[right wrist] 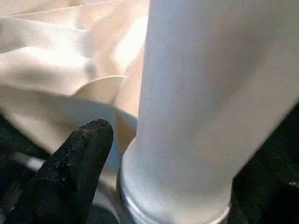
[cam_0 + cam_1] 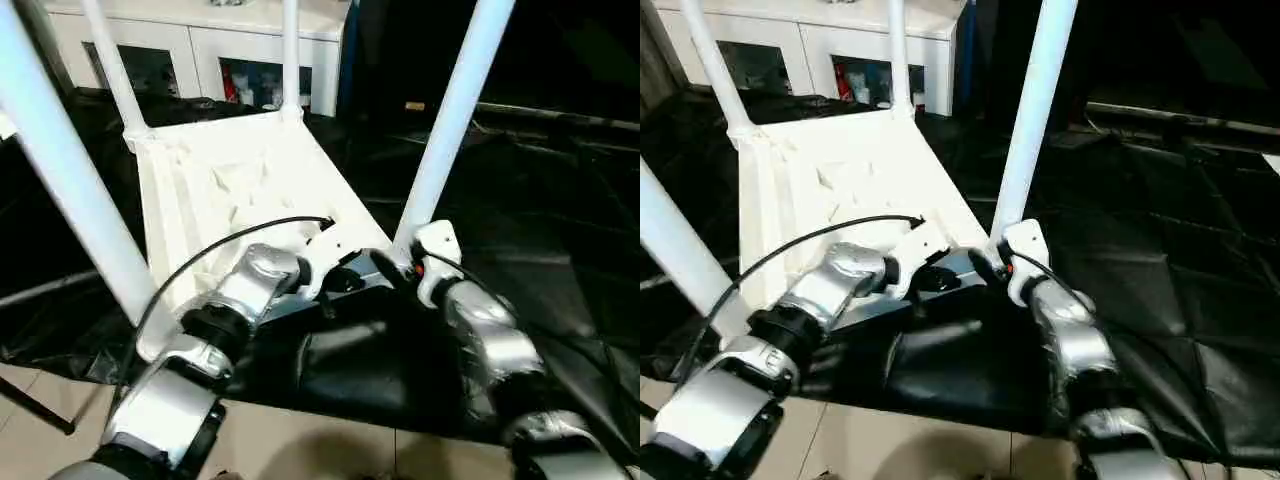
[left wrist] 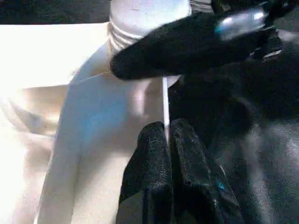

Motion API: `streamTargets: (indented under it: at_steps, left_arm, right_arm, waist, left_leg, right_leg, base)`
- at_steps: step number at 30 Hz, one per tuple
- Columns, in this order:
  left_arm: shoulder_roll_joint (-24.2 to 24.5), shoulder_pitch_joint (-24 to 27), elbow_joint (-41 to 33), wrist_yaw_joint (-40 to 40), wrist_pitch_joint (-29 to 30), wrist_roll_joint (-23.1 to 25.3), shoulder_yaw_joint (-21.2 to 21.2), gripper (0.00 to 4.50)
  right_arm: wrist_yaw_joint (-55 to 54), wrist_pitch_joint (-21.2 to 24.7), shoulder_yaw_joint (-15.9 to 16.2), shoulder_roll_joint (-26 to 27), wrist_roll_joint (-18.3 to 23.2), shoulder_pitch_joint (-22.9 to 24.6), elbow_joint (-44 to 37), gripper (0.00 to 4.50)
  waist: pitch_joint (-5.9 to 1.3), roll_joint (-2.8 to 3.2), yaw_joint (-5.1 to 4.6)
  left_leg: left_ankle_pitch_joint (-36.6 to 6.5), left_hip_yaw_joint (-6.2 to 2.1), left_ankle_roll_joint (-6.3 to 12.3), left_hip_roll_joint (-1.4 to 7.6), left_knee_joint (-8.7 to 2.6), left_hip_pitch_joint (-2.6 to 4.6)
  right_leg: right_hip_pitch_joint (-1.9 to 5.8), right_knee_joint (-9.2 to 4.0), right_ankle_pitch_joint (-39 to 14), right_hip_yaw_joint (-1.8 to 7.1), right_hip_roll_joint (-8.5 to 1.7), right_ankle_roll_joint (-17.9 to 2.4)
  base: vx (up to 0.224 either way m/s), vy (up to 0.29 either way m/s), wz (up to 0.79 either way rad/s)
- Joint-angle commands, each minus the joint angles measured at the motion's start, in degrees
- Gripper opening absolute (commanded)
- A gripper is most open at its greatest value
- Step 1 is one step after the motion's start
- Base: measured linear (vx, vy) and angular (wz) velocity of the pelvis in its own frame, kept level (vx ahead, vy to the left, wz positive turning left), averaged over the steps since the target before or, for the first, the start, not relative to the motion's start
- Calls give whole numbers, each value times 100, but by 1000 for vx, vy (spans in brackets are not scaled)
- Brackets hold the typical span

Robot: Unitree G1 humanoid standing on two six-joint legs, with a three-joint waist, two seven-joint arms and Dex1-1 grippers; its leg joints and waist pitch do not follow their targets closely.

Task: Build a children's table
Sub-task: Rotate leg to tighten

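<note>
The children's table lies upside down on the black-draped work table: its white ribbed top [image 2: 230,180] faces up. Four white legs stand in its corner sockets, the near-left leg [image 2: 70,180] and near-right leg [image 2: 450,120] closest to me. My left gripper [image 3: 167,128] is shut on the top's thin near rim, beside the near-right socket. My right gripper [image 2: 400,262] sits at the base of the near-right leg [image 1: 210,93]. One of its fingers [image 1: 79,158] stands a little off the leg's threaded collar; the other finger is hidden behind the leg.
The black-draped work table [image 2: 560,200] stretches away to the right and behind. A white cabinet [image 2: 200,40] with glass doors stands at the back. Pale floor [image 2: 300,440] shows below the table's near edge, with a thin black stand leg [image 2: 35,410] at the lower left.
</note>
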Motion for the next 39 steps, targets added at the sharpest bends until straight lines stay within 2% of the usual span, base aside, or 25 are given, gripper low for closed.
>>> streamTargets:
  at_steps: [1, 3, 4, 5, 6, 7, 9, 10, 11, 12, 13, 14, 15, 16, 17, 18, 25, 26, 28, 30, 33, 36, 37, 38, 39]
  left_arm:
    - [-20, 92, -397, -822, -185, -287, -173, 0]
    - [112, 159, -520, -1118, -181, -364, -181, 0]
    - [296, 257, -709, -1516, -143, -470, -212, 0]
    - [376, 301, -795, -1698, -110, -511, -222, 0]
    - [425, 328, -847, -1811, -84, -534, -227, 0]
    - [572, 391, -953, -2055, -76, -555, -268, 0]
    - [720, 460, -1069, -2282, -36, -589, -305, 0]
    - [841, 507, -1152, -2445, 16, -608, -332, 0]
    - [961, 549, -1236, -2604, 87, -625, -346, 0]
    - [1070, 587, -1313, -2746, 155, -640, -358, 0]
    - [1126, 598, -1341, -2810, 189, -645, -355, 0]
    - [1193, 621, -1402, -2882, 250, -665, -345, 0]
    - [1245, 631, -1430, -2922, 275, -676, -326, 0]
    - [1265, 637, -1446, -2939, 286, -680, -319, 0]
    - [1284, 642, -1462, -2956, 297, -685, -313, 0]
    - [1320, 647, -1476, -2967, 301, -685, -287, 0]
    - [1333, 703, -1620, -2909, 380, -732, -295, 0]
    - [1332, 705, -1626, -2908, 385, -734, -298, 0]
    - [1322, 717, -1649, -2883, 389, -739, -295, 0]
    - [1305, 725, -1658, -2836, 372, -745, -280, 0]
    - [1149, 690, -1504, -2414, 243, -684, -174, 0]
    - [797, 542, -1122, -1456, 76, -497, -10, 0]
    - [756, 523, -1080, -1355, 72, -480, 5, 0]
    - [569, 432, -883, -885, 57, -393, 62, 0]
    - [569, 432, -883, -885, 57, -393, 62, 0]
  right_arm:
    - [1146, -98, 450, -74, 249, 111, -492, 380]
    - [1511, -66, 452, -226, 349, 187, -644, 380]
    - [1946, 18, 460, -420, 476, 280, -829, 380]
    - [2131, 56, 466, -504, 533, 318, -903, 380]
    - [2244, 79, 471, -557, 571, 342, -949, 380]
    - [2459, 85, 493, -689, 638, 383, -1025, 380]
    - [2657, 113, 487, -797, 708, 415, -1087, 380]
    - [2809, 142, 478, -879, 760, 439, -1132, 380]
    - [2990, 186, 484, -967, 807, 469, -1180, 380]
    - [3160, 228, 491, -1047, 849, 497, -1224, 380]
    - [3246, 241, 501, -1090, 853, 504, -1226, 380]
    - [3337, 258, 522, -1135, 853, 512, -1234, 380]
    - [3395, 226, 539, -1159, 823, 481, -1152, 380]
    - [3419, 217, 546, -1169, 817, 470, -1125, 380]
    - [3442, 207, 553, -1179, 812, 459, -1098, 380]
    - [3462, 160, 556, -1175, 792, 390, -962, 380]
    - [3477, 186, 613, -1110, 783, 366, -921, 323]
    - [3485, 178, 615, -1106, 783, 365, -896, 307]
    - [3512, 133, 609, -1085, 779, 348, -777, 305]
    - [3515, 88, 602, -1061, 778, 345, -680, 274]
    - [3245, 70, 512, -954, 806, 445, -613, 263]
    - [2138, 6, 433, -713, 444, 423, -261, 258]
    - [2012, 13, 420, -681, 408, 407, -200, 258]
    - [1449, 54, 349, -523, 276, 332, 58, 257]
    - [1449, 54, 349, -523, 276, 332, 58, 257]
  waist:
    - [-325, -32, 7]
    - [-340, -22, 11]
    - [-352, -52, 30]
    - [-368, -33, 51]
    - [-362, -23, 64]
    - [-358, -40, 74]
    - [-352, -18, 96]
    - [-345, -49, 113]
    - [-334, -111, 124]
    - [-326, -80, 140]
    - [-317, -132, 154]
    - [-304, -92, 171]
    - [-296, -84, 171]
    - [-291, -122, 176]
    - [-288, -122, 175]
    - [-287, -154, 175]
    - [-304, -166, 163]
    - [-304, -170, 160]
    - [-304, -169, 158]
    - [-304, -172, 153]
    - [-301, -169, 145]
    - [-262, -184, 134]
    - [-243, -189, 123]
    - [-247, -189, 121]
    - [-246, -206, 97]
  left_leg:
    - [-1772, 94, 420, -96, -378, -30]
    - [-1521, 102, 530, -87, -360, -47]
    - [-1377, 114, 583, -84, -342, -44]
    - [-1155, 113, 662, -78, -330, -53]
    - [-1081, 116, 694, -73, -330, -47]
    - [-991, 125, 737, -61, -324, -30]
    - [-983, 126, 732, -59, -329, -25]
    - [-1058, 125, 704, -53, -337, -21]
    - [-1144, 136, 682, -50, -342, -17]
    - [-1199, 132, 653, -44, -353, -6]
    - [-1220, 141, 615, -36, -356, -6]
    - [-1301, 142, 557, -31, -369, 14]
    - [-1348, 141, 522, -28, -373, 19]
    - [-1398, 140, 466, -31, -376, 15]
    - [-1427, 143, 425, -36, -377, 21]
    - [-1379, 140, 408, -41, -376, 3]
    - [-1104, 135, 421, -49, -362, -19]
    - [-1093, 137, 433, -51, -357, -18]
    - [-1097, 140, 453, -53, -353, -17]
    - [-1134, 137, 434, -53, -357, -13]
    - [-1211, 138, 403, -53, -356, -10]
    - [-1399, 136, 302, -63, -375, -5]
    - [-1559, 134, 218, -77, -384, 6]
    - [-1671, 123, 154, -88, -380, 24]
    - [-1707, 105, 105, -100, -390, 3]
  right_leg:
    - [275, -427, -1469, 126, -116, -1173]
    - [293, -376, -1086, 136, -119, -1319]
    - [301, -353, -914, 137, -125, -1408]
    - [326, -292, -585, 146, -129, -1518]
    - [320, -285, -450, 149, -127, -1555]
    - [314, -264, -270, 151, -125, -1634]
    - [314, -247, -226, 150, -123, -1662]
    - [318, -247, -369, 149, -136, -1651]
    - [305, -260, -589, 152, -142, -1608]
    - [304, -269, -712, 153, -147, -1584]
    - [295, -287, -849, 159, -147, -1523]
    - [273, -290, -993, 162, -148, -1477]
    - [259, -302, -1072, 164, -152, -1452]
    - [259, -311, -1191, 164, -161, -1415]
    - [251, -321, -1263, 170, -161, -1380]
    - [260, -314, -1290, 171, -165, -1348]
    - [285, -275, -988, 172, -163, -1355]
    - [283, -272, -966, 173, -159, -1367]
    - [280, -273, -961, 173, -157, -1382]
    - [280, -279, -1033, 170, -159, -1374]
    - [279, -291, -1100, 172, -155, -1360]
    - [257, -349, -1539, 164, -155, -1219]
    - [239, -400, -1996, 153, -160, -1070]
    - [231, -437, -2380, 150, -175, -935]
    - [244, -451, -2607, 138, -167, -811]
  base:
    - [51, -5, 3]
    - [0, 0, 0]
    - [50, -15, 2]
    - [54, -13, 2]
    - [54, -13, 2]
    - [0, 0, 0]
    - [0, 0, 0]
    - [0, 0, 0]
    - [0, 0, 0]
    - [0, 0, 0]
    - [0, 0, 0]
    - [0, 0, 0]
    - [0, 0, 0]
    - [0, 0, 0]
    - [0, 0, 0]
    - [0, 0, 0]
    - [0, 0, 0]
    - [0, 0, 0]
    - [0, 0, 0]
    - [0, 0, 0]
    - [0, 0, 0]
    - [0, 0, 0]
    - [0, 0, 0]
    - [0, 0, 0]
    - [0, 0, 0]
